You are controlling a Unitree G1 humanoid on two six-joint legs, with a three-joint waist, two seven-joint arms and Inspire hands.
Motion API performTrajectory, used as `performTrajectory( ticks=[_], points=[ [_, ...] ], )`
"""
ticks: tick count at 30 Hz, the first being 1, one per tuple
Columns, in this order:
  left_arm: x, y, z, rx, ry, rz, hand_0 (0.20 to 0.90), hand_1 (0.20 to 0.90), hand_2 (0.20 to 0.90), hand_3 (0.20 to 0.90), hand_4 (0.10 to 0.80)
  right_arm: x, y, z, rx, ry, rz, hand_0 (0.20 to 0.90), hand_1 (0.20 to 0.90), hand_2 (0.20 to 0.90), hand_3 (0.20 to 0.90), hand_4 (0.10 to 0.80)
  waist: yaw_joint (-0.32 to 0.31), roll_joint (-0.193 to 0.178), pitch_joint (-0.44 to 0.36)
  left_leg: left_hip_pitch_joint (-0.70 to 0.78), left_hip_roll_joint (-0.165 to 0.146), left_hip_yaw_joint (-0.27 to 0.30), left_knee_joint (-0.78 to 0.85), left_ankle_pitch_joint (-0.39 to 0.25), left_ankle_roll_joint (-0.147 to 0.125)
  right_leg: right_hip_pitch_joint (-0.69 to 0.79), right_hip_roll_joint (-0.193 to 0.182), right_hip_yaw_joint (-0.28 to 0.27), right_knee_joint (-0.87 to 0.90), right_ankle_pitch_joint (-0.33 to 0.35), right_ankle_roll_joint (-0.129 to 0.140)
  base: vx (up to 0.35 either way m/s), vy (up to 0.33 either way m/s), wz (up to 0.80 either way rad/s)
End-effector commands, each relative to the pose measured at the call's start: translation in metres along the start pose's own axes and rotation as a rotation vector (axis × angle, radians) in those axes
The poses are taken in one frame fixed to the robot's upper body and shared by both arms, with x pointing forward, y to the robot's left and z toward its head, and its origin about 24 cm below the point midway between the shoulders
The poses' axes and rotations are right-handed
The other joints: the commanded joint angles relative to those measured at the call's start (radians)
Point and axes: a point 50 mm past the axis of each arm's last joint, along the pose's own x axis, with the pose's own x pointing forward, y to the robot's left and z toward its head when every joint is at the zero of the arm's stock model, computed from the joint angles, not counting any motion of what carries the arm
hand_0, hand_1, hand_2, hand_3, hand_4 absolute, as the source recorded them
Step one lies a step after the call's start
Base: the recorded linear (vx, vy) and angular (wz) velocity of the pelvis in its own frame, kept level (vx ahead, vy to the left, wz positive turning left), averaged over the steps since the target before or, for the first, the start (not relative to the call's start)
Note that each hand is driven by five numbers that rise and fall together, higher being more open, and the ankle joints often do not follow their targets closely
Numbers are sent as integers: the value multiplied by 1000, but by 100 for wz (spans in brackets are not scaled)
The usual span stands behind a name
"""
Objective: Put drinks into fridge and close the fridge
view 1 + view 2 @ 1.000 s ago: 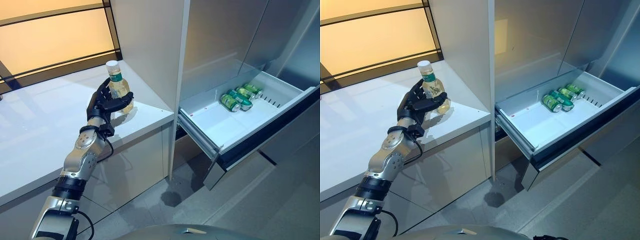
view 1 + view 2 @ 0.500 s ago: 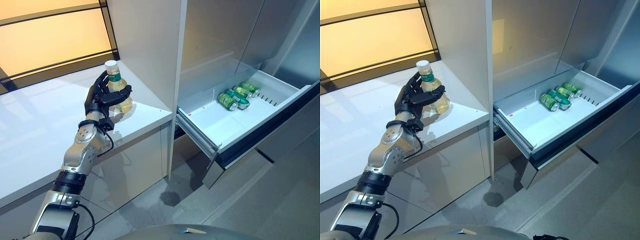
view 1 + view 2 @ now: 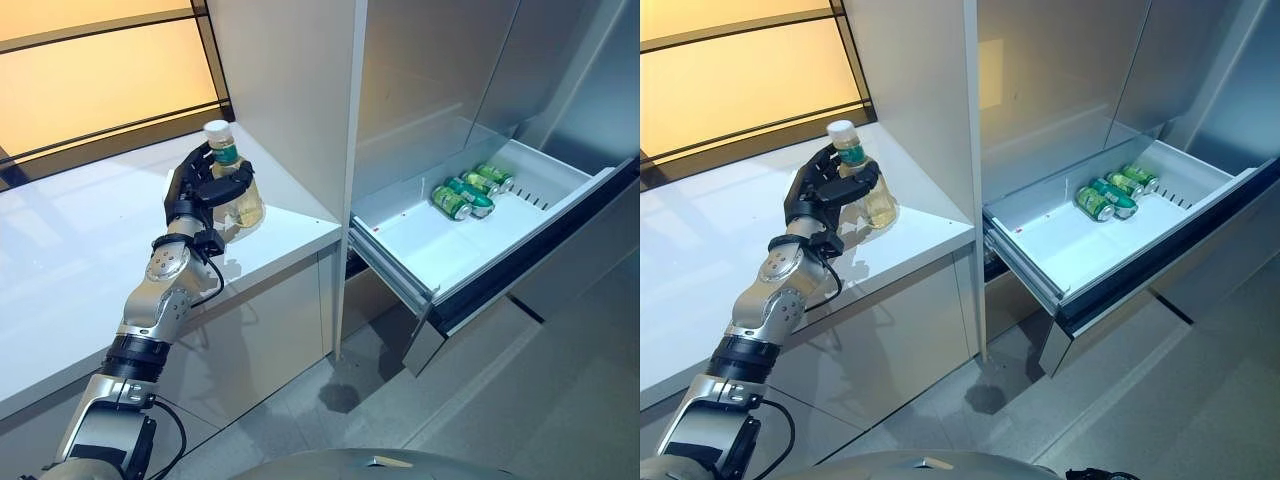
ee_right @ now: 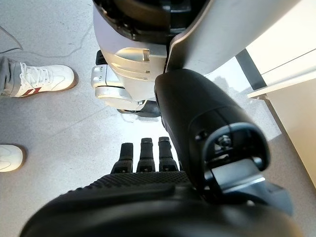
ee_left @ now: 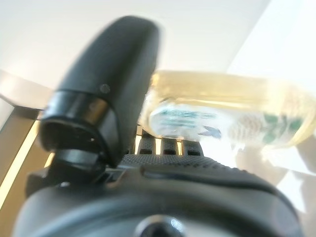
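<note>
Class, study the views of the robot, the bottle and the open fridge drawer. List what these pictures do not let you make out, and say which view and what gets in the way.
- Bottle: lower part covered by the left hand in the eye views; label blurred in the left wrist view.
- Green cans in the fridge drawer: too small for print.
- Person's white shoes: cut off by the right wrist view's edge.
- Right hand: mostly out of frame in the eye views.

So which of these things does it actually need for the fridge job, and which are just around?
Part of the job:
- bottle, the left hand closing around it
- open fridge drawer
- green cans lying in it

Just around:
- white counter
- person's shoes
- right hand, idle
</note>
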Motion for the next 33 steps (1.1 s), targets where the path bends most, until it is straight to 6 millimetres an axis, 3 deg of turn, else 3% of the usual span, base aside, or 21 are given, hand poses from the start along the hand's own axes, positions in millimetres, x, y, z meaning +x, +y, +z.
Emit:
performTrajectory(
  ticks=[1,16,20,25,32,33],
  points=[
    [22,-27,93,-61,-382,-93,300,300,300,200,100,1,9,-2,-47,16,53,900,900,900,900,800,5,15,-43,14,-29,-41,8,-122,23,-79,6,19,28,29,65,0,0,0],
    [20,-27,98,-73,-429,-103,300,300,300,200,100,2,10,-3,-70,13,54,900,900,900,900,800,6,16,-45,10,-30,-43,7,-118,21,-83,2,16,26,33,68,0,0,0],
    [16,-30,105,-74,-481,-112,300,300,300,200,100,1,8,3,-148,-16,49,900,900,900,900,800,10,14,-43,10,-31,-47,6,-117,21,-83,1,14,26,35,68,0,0,0],
    [12,-34,112,-67,-520,-143,300,300,300,200,100,0,10,17,-278,-73,68,900,900,900,900,800,18,14,-42,8,-32,-53,5,-115,20,-81,-2,6,22,37,68,0,0,0],
    [-4,-52,125,-56,-604,-272,300,300,300,200,100,-7,25,59,-569,-234,117,900,900,900,900,800,46,10,-37,1,-33,-76,4,-109,16,-75,-8,-15,18,35,66,-13,0,3],
    [-8,-56,127,-57,-611,-300,300,300,300,200,100,-11,30,72,-616,-275,131,900,900,900,900,800,54,9,-36,-1,-33,-82,4,-107,15,-74,-9,-20,18,35,66,-37,-1,12]
  ],
)
